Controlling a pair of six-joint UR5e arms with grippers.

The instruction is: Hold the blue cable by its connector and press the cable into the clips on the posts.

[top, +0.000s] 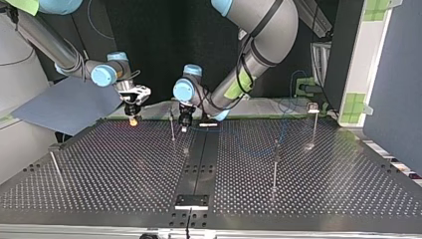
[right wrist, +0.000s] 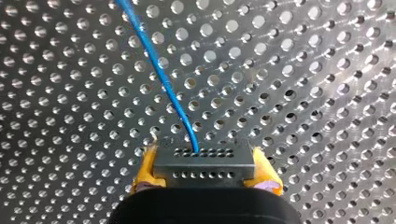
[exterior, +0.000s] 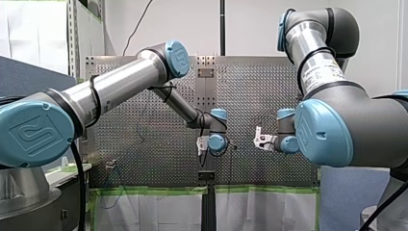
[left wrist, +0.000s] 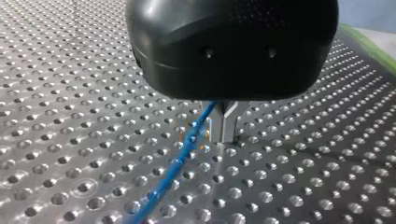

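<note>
In the right wrist view my right gripper [right wrist: 205, 179] is shut on a grey connector block [right wrist: 204, 163], with a yellow pad on each side. The blue cable [right wrist: 159, 70] leaves the block and runs away over the perforated plate. In the left wrist view my left gripper [left wrist: 224, 130] has its metal fingers shut, and the blue cable [left wrist: 184, 151] passes beside them and trails off low over the plate. In the top view my right gripper [top: 132, 118] hangs at the left, and my left gripper [top: 184, 125] is near the middle, beside a thin post [top: 172, 124].
More thin posts stand on the plate in the top view: one at the right of centre [top: 275, 164], one with a clip at the far right [top: 313, 122], one at the left edge [top: 55, 168]. A dark seam strip [top: 199, 164] runs down the plate's middle.
</note>
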